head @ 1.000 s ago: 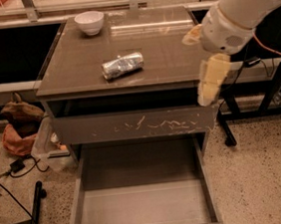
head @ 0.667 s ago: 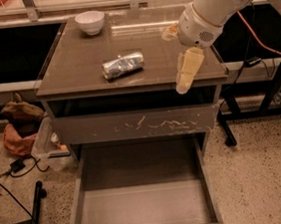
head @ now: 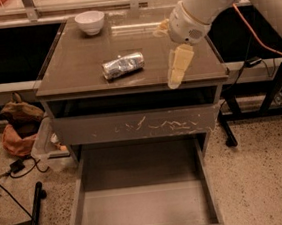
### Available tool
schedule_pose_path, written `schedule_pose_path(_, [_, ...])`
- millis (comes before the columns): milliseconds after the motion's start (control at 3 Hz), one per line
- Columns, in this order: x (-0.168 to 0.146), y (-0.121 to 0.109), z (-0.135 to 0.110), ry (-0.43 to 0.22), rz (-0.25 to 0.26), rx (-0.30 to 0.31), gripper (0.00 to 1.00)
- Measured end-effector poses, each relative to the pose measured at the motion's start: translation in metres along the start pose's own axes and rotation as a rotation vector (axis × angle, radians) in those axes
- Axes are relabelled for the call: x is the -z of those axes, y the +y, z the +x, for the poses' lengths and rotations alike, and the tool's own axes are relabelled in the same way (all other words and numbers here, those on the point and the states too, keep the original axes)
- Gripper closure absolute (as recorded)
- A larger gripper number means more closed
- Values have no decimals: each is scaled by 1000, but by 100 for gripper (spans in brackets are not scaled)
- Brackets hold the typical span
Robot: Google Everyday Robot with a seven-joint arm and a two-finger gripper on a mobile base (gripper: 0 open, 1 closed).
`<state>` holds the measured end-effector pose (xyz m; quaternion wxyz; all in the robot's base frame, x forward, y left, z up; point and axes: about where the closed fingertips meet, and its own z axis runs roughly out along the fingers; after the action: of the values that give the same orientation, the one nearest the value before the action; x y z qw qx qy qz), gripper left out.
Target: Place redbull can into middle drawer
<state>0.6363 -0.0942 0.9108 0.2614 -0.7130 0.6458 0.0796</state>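
The redbull can [head: 122, 65] lies on its side on the brown cabinet top [head: 77, 76], left of centre. My gripper [head: 166, 56] hangs over the right part of the top, a short way to the right of the can and not touching it. Its pale fingers [head: 177, 66] are spread apart and hold nothing. The middle drawer [head: 141, 207] is pulled out wide open below, with a bare grey floor. The drawer front with pale scratches [head: 137, 125] above it is closed.
A white bowl [head: 90, 22] stands at the back left of the cabinet top. A brown bag [head: 19, 113] and cables [head: 11, 168] lie on the floor to the left. A black table leg [head: 228, 125] stands to the right.
My arm has moved left across the cabinet top, bringing the gripper from the right edge closer to the can. The can and the drawer have not moved.
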Motion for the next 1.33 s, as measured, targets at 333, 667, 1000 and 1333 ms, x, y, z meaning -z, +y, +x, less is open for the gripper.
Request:
schedule_pose_path(333, [-25,-39,-8,-15,-2,54,0])
schedule_pose_path(667, [-48,-71,-9,-28,-8,75,0])
schedule_pose_path(1000, [-75,-92,2,-44,-24,58,0])
schedule_pose_path(1333, [-105,-103,8,-56,-55,41,0])
